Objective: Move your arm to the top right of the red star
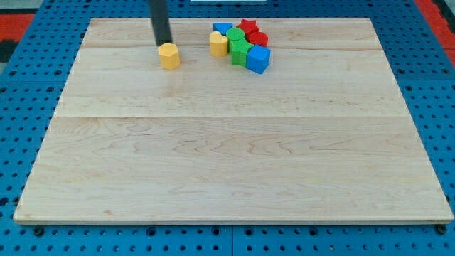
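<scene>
The red star (247, 27) lies near the view's top, at the back of a tight cluster of blocks. Around it are a blue block (222, 28) to its left, a red round block (259, 38) to its lower right, a yellow heart block (218, 44), a green block (234, 37), a green star (241, 52) and a blue cube (258, 60). My tip (164, 44) is far to the left of the red star. It stands right behind a yellow hexagonal block (169, 55) and touches or nearly touches its top edge.
The wooden board (227, 156) lies on a blue pegboard table (14, 107). The cluster sits close to the board's top edge (298, 19).
</scene>
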{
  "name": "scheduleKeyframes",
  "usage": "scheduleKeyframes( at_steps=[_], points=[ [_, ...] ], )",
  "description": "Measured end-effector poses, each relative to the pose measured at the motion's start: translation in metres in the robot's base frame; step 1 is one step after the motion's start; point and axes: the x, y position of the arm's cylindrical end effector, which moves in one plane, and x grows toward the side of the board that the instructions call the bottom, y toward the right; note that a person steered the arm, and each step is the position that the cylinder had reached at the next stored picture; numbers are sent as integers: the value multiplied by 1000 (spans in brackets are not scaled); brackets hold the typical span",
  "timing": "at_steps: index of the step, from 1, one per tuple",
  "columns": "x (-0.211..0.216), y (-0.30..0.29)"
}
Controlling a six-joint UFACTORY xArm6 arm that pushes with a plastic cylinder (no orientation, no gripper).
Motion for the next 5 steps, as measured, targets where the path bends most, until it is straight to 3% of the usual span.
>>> scheduleKeyframes(
  at_steps=[1,3,4,5],
  points=[
    [31,-4],
    [45,79],
    [127,101],
    [127,213]
  ],
)
